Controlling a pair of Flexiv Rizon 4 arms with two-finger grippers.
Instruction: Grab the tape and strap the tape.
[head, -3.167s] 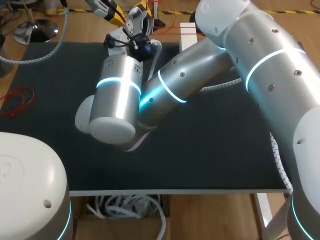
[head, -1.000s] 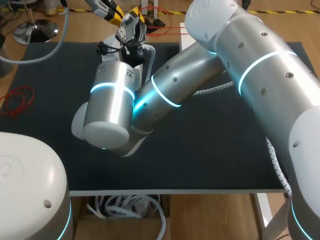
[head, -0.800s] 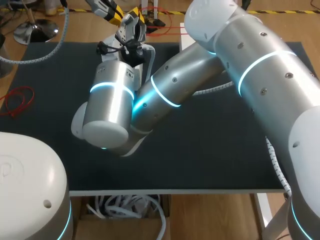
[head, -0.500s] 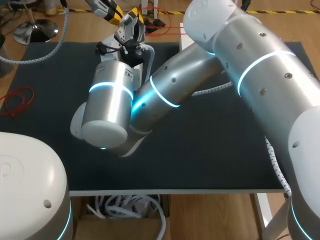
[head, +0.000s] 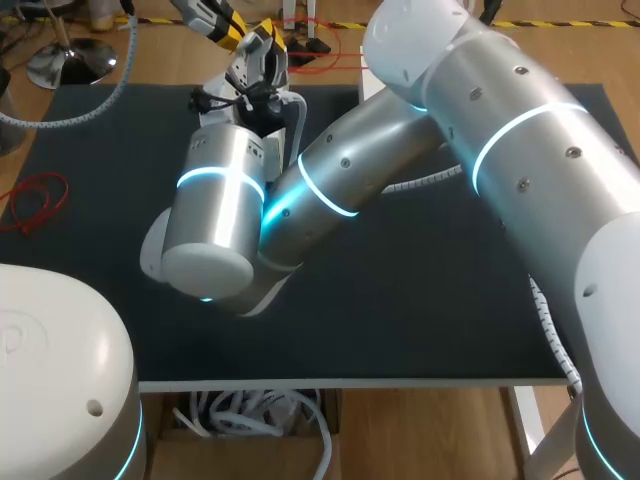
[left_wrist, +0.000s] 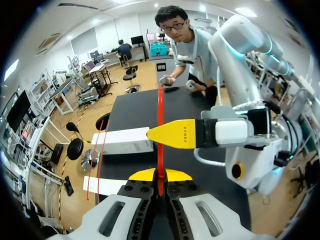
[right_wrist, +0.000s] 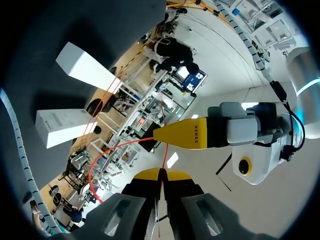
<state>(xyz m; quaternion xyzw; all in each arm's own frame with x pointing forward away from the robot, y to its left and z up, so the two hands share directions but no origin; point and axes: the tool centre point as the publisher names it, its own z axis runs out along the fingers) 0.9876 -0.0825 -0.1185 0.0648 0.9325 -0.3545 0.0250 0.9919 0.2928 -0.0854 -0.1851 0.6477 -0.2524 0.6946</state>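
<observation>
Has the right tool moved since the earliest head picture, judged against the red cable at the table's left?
Yes. The right tool, shut on the tape, has shifted left, toward the red cable on the table's left edge.

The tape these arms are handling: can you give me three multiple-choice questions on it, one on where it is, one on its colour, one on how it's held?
1. Where is the tape in the left wrist view?
A) between the left gripper's fingers
B) beside it, untouched
C) nowhere in sight

2. What colour is the tape?
A) blue
B) red
C) white

3. The right gripper is:
A) open and empty
B) open, tape merely leaning on one finger
C) shut on the tape

Answers: 1 A, it runs straight out from between them. 2 B, a thin red line in both wrist views. 3 C, its fingers press together on it.
</observation>
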